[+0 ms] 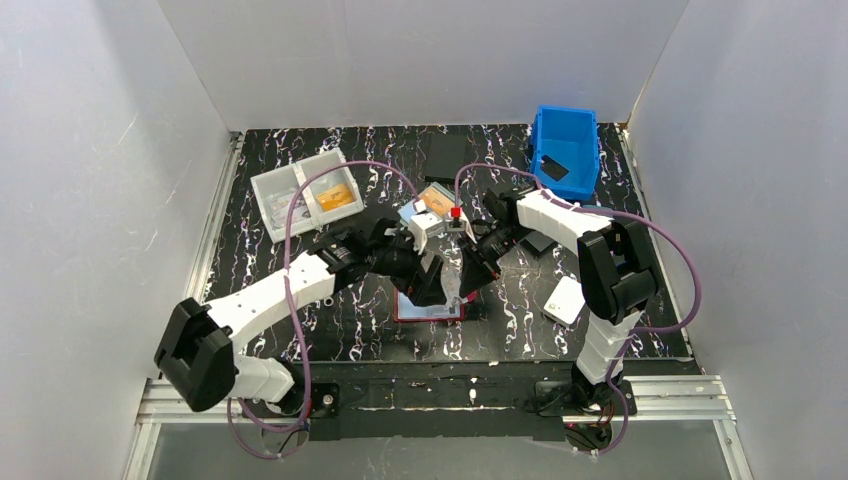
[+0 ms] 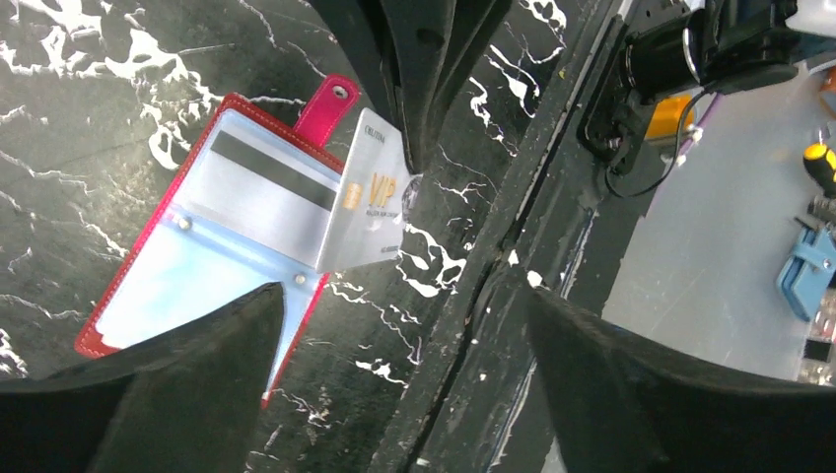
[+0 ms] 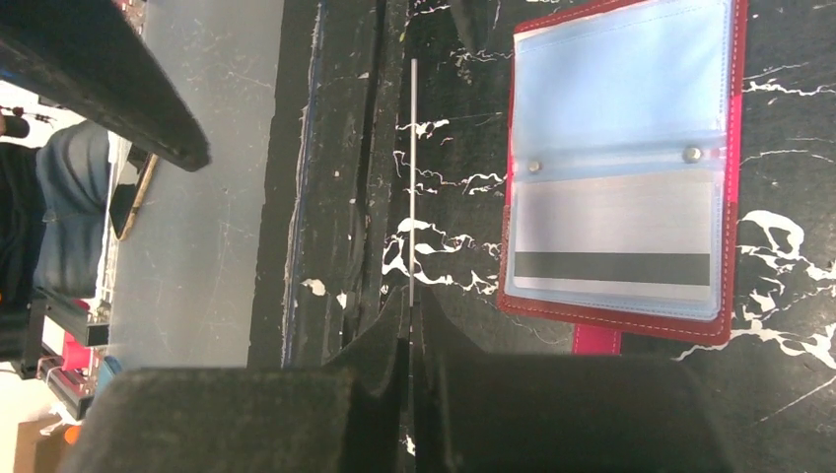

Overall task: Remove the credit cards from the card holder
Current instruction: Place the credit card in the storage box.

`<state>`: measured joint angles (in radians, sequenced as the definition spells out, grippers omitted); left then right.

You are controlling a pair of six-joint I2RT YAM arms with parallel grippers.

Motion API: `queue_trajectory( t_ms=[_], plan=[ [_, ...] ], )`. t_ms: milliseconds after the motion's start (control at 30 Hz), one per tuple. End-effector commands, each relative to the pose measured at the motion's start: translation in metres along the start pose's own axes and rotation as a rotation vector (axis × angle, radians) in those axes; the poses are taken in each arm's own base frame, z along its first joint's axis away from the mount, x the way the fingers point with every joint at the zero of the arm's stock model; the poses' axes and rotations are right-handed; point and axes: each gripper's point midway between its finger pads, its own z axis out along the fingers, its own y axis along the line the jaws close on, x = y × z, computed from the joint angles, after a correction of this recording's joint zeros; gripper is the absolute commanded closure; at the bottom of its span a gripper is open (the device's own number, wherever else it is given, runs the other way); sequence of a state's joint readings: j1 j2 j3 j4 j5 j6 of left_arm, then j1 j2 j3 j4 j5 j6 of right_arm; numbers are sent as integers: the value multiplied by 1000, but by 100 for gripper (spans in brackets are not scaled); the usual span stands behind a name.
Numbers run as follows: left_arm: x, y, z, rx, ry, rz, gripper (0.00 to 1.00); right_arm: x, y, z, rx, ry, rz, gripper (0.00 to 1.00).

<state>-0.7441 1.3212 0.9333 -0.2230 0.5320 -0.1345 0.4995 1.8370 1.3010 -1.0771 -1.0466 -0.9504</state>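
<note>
You've got one red wallet lying spread open on the black marbled table, between your two arms, light-blue lining up. Count two cards. The first card, silvery with gold "VIP" lettering, is pinched at its edge by your right gripper, whose fingers are pressed tight together on it. From the right wrist view it shows as a thin line standing on edge, just beside the wallet's border. Whether it touches that border, you can't tell. The second card sits inside a clear sleeve in one half of the wallet, its dark magnetic stripe facing up. Two small snaps sit along the middle fold, and one tab sticks out from the wallet's edge near the pinched card. Your left gripper is spread wide and holds nothing. One of its fingers is over the wallet's corner, though it doesn't press down. Farther back there's one white tray with two compartments on the left and one blue bin on the right.
</note>
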Motion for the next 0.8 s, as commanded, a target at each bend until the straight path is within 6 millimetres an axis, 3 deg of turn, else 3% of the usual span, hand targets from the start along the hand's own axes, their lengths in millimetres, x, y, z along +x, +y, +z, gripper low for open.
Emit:
queue_trajectory(
  t_ms=[0,33,200,333,433,667,767],
  plan=[
    [-33,1,18,60,-35,119,18,-14,14,-4,-40,-31,-63,99],
    [-33,-2,20,84,-33,116,22,-15,14,-4,-42,-33,-66,99],
    [-26,-10,32,168,-18,56,63,-15,17,-4,-59,-34,-66,99],
    [-21,-11,33,178,-18,32,100,-15,18,-4,-64,-37,-63,99],
    [-20,-11,28,162,-53,30,100,-16,16,-5,-59,-44,-47,99],
    [-10,-5,5,79,-190,-35,100,-24,14,-24,-65,-158,12,48],
    [-17,-7,-5,67,-320,-91,100,-26,18,-25,-82,-194,18,32]
  ],
)
